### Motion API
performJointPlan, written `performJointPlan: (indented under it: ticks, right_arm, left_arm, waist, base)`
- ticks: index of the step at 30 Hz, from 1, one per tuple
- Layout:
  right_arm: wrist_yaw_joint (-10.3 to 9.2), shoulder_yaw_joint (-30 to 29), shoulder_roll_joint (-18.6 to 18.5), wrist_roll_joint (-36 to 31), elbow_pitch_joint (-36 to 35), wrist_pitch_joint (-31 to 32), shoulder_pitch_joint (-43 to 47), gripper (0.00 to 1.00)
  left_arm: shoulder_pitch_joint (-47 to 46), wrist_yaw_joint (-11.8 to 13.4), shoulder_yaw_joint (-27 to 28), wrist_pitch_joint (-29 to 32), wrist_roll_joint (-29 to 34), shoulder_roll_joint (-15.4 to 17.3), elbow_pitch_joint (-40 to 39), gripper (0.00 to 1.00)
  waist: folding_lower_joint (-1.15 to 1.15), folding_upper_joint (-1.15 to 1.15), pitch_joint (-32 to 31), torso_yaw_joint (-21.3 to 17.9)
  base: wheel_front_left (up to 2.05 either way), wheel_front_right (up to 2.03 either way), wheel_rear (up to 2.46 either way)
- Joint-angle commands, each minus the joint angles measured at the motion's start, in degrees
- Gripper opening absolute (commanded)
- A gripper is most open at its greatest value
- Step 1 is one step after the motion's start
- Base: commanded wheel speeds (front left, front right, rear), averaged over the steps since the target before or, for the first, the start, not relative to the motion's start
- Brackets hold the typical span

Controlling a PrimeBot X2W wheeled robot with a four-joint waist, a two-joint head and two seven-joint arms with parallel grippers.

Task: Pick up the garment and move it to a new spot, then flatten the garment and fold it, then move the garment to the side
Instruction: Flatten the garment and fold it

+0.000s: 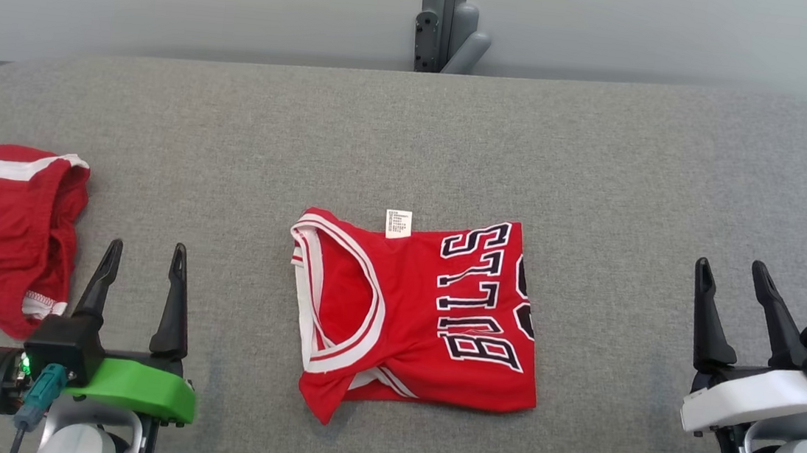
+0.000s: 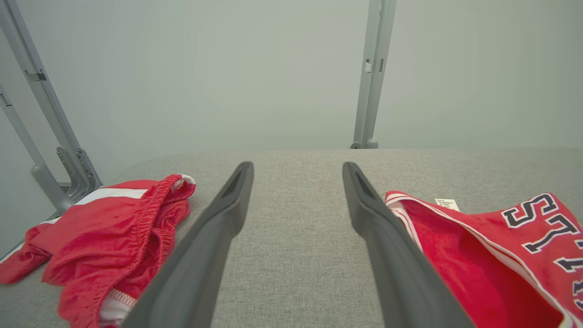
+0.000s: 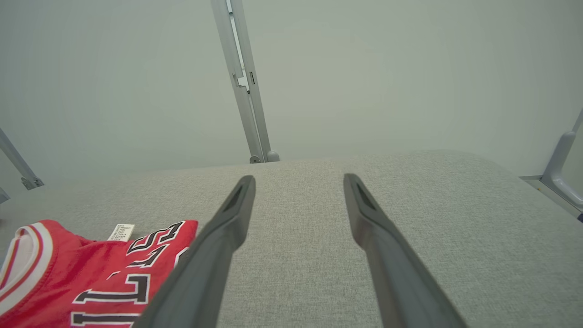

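Folded red jersey flat at middle of table, nearer front edge. Left pincer and right pincer spread wide, empty, well apart from it. Judged light, limp, slippery. Best pinched through all layers at both side edges.

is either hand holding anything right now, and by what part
Nothing is held: the left hand and right hand are both open, apart from the jersey.
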Motion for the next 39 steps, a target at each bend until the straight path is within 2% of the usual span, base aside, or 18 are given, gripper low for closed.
performJointPlan:
  ticks: [1,17,39]
  right_arm:
    - [-0.02,0.0,0.0,-0.6,-0.3,0.3,0.9,1.0]
    - [-0.02,-0.4,1.1,-2.0,-4.1,3.5,7.4,1.0]
    - [-0.02,-1.1,1.4,-2.4,-4.9,4.4,8.6,1.0]
  left_arm:
    - [0.8,-0.2,0.2,0.1,-0.3,0.5,-0.1,1.0]
    - [6.8,0.4,0.6,2.9,-1.5,2.8,-2.6,1.0]
    - [7.2,1.1,-0.1,5.1,-2.8,3.8,-3.3,1.0]
  waist:
    - [0.0,0.0,-1.4,-0.6]
    - [0.0,0.0,-7.5,-1.9]
    - [0.0,0.0,-8.6,-2.2]
  base:
    - [0.0,0.0,0.0]
    - [0.0,0.0,0.0]
    - [0.0,0.0,0.0]
